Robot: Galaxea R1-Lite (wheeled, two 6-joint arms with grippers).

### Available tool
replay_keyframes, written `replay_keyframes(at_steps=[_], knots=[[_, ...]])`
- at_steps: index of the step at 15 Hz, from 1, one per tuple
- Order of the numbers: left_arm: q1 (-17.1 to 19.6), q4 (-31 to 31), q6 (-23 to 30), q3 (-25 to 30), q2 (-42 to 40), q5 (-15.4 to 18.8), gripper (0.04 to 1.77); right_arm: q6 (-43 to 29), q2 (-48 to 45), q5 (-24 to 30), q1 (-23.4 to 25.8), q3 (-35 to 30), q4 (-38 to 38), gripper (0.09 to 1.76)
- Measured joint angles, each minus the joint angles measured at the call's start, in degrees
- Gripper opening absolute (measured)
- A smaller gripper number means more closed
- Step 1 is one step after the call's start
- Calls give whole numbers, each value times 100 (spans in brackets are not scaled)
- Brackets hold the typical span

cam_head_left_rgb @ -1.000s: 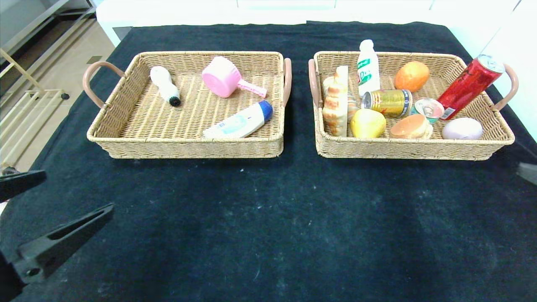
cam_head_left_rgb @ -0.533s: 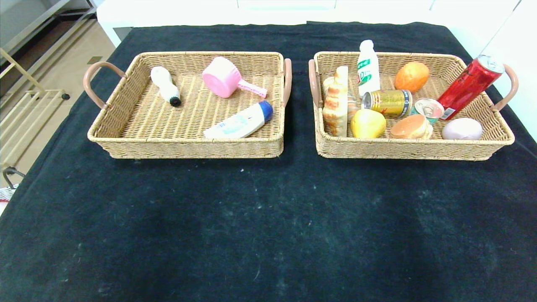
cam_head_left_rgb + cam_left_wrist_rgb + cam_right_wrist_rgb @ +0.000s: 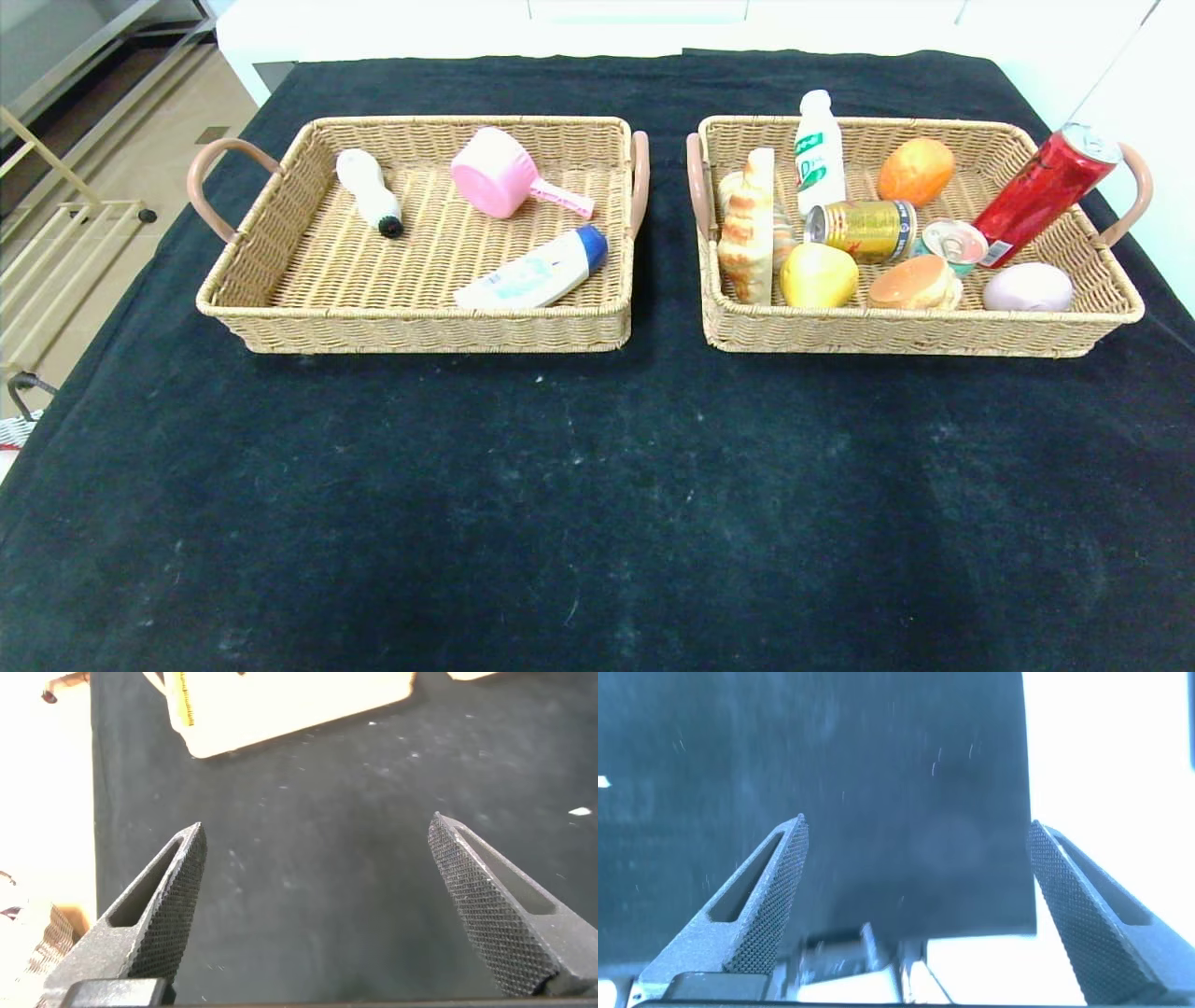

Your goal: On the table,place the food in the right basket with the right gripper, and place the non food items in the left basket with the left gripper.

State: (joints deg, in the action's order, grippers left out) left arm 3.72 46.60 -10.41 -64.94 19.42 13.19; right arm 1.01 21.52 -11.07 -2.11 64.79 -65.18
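Two wicker baskets are set side by side, apart, on a black tablecloth (image 3: 597,485). The left basket (image 3: 280,313) contains a white bottle with a black cap (image 3: 368,191), a pink scoop (image 3: 504,177) and a white tube with a blue cap (image 3: 534,272); print on the tube cannot be read. The right basket (image 3: 1111,299) contains a white bottle with a green label (image 3: 819,154), illegible, a gold can (image 3: 864,230) lying on its side, a red can (image 3: 1041,194) leaned on the rim, an opened can (image 3: 954,243), a croissant (image 3: 747,233), an orange (image 3: 916,171), a yellow fruit (image 3: 818,274), a bun (image 3: 913,283) and a pale egg-shaped item (image 3: 1027,287). The left gripper (image 3: 316,849) is spread wide and empty above bare cloth near a basket corner. The right gripper (image 3: 917,854) is likewise spread wide and empty, over the cloth's edge.
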Motion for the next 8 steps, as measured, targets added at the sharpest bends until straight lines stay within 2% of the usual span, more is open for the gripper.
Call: replay_keyframes(at_steps=[2, 3, 4, 6, 8], knots=[[94, 535, 20, -140, -223, 84, 172, -2, -410, 184, 208, -496, 173, 170], [85, 590, 30, -240, -283, 50, 172, -2, -653, 210, 249, -766, 363, 170], [-48, 588, 20, -352, -317, -57, 172, -2, -855, 217, 257, -953, 507, 170], [-451, 747, -6, -630, -346, -573, 172, -5, -1242, 234, 260, -1204, 628, 170], [-517, 913, -9, -494, -542, -542, 172, -2, -1510, 263, 252, -1347, 662, 170]])
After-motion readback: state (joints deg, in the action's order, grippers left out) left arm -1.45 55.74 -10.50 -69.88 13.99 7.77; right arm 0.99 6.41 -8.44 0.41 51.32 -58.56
